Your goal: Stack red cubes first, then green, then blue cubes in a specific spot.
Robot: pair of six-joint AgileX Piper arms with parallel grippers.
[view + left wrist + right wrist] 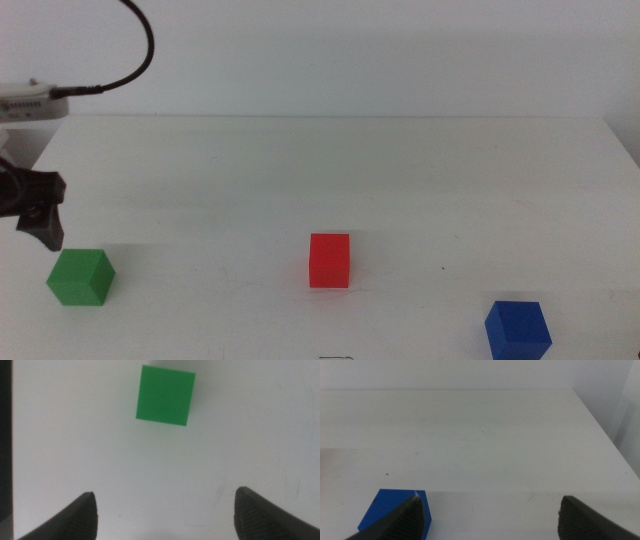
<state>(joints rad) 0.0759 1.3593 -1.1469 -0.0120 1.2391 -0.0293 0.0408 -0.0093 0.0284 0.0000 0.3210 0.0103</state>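
Note:
The green cube sits on the white table at the near left. My left gripper hangs above and to the left of it, jaws open and empty. In the left wrist view the green cube lies ahead of the open jaws, apart from them. The red cube stands alone near the middle of the table. The blue cube sits at the near right. The right gripper is out of the middle view; in its wrist view its jaws are wide open and empty, with the blue cube beside one jaw.
The white table's far edge meets a pale wall. A black cable loops above the left arm. The table's right edge shows in the right wrist view.

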